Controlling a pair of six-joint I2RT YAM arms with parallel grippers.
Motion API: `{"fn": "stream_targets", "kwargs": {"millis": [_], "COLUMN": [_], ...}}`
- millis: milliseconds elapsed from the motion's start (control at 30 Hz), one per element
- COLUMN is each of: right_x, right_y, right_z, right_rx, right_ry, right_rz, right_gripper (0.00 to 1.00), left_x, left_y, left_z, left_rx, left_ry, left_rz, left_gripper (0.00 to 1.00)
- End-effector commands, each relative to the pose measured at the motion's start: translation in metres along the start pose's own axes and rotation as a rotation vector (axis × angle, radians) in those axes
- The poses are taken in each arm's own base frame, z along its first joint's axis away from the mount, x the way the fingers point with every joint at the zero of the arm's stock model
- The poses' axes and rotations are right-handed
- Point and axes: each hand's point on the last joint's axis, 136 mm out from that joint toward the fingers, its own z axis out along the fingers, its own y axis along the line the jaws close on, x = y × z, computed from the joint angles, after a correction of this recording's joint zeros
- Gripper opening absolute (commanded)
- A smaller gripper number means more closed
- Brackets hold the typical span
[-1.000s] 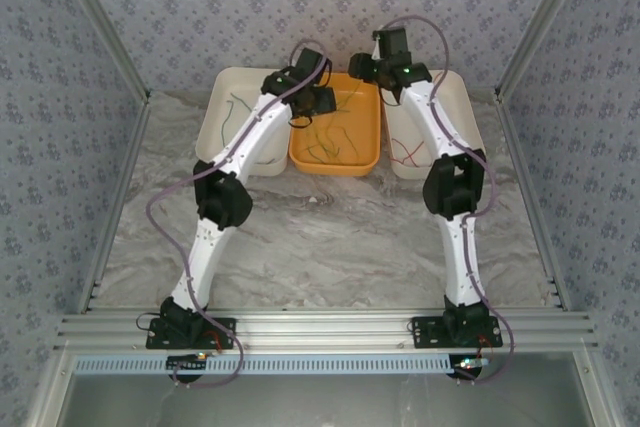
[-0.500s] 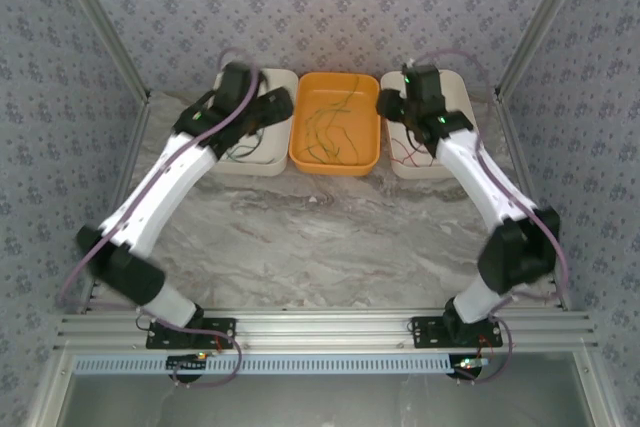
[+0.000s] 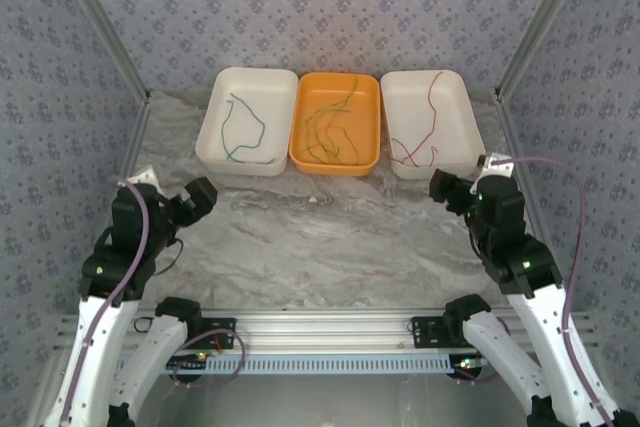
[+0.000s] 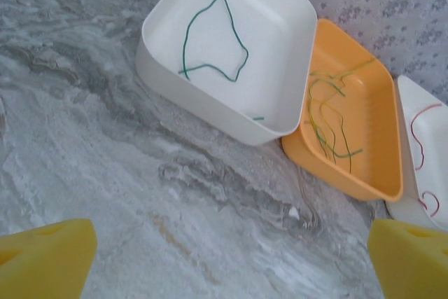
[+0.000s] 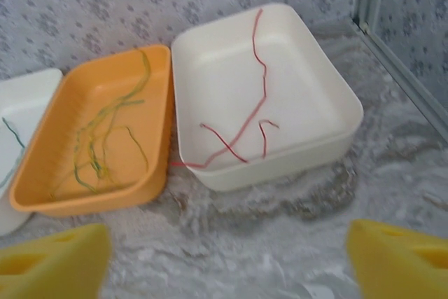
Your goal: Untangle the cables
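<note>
While both arms sit folded low at the near edge, the overhead view has the left jaws and right jaws out over the marble surface (image 3: 320,237), close in front of three trays lined up at the back wall. There's a dark green cable (image 3: 243,129) in the left white tray (image 3: 265,87), a yellow-green tangle (image 3: 328,132) in the orange tray (image 3: 368,97), and a red cable (image 3: 420,122) in the right white tray (image 3: 458,112). That tangle lies dead ahead between the arms, long axis running away from them, neither arm clearly nearer imo. Left wrist cam: yellow pads (image 4: 42,260) sit in opposite bottom corners, so jaws wide, nothing in them, orange tray up and right. Right wrist cam: same deal, wide and empty, orange tray up-left. No labels or writing I can read.
</note>
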Motion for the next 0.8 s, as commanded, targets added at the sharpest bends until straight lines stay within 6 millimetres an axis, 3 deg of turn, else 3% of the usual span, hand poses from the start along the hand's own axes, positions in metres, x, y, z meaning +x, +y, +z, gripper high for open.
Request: {"fn": "stream_targets", "kwargs": {"millis": [0,100,200,267,333,400,467,633,767], "right_x": [0.028,0.023,0.020,0.021,0.022,0.031,0.045,0.078,0.098], "right_y": [-0.018,-0.022,-0.048,-0.064,-0.060,-0.051,-0.057,-0.078,-0.093], "right_z": [-0.003,-0.006,-0.006,-0.001,0.019,0.047,0.067,0.097,0.116], "right_rx": [0.067,0.077,0.228,0.325,0.313,0.271,0.291,0.318,0.325], "right_ry": [0.094,0.047,-0.022,-0.057,-0.095,-0.127,-0.134,-0.138,-0.151], "right_rz": [-0.013,-0.012,0.087,0.124,0.050,-0.106,-0.175,-0.178,-0.142], "right_gripper": [0.99,0.99,0.99,0.99,0.99,0.99,0.99,0.99,0.99], "left_x": [0.020,0.013,0.004,0.005,0.004,-0.003,-0.010,-0.005,-0.009], "left_y": [0.016,0.033,0.077,0.087,0.085,0.096,0.102,0.116,0.122], "left_z": [0.001,0.002,0.006,0.027,0.057,0.064,0.074,0.095,0.103], "left_rx": [-0.052,-0.155,-0.430,-0.466,-0.380,-0.397,-0.398,-0.431,-0.439], "left_ry": [0.066,0.025,-0.031,-0.039,-0.090,-0.176,-0.258,-0.323,-0.405], "left_rz": [0.010,-0.027,-0.071,-0.047,0.002,-0.008,0.067,0.263,0.310], "left_gripper": [0.99,0.99,0.99,0.99,0.99,0.99,0.99,0.99,0.99]}}
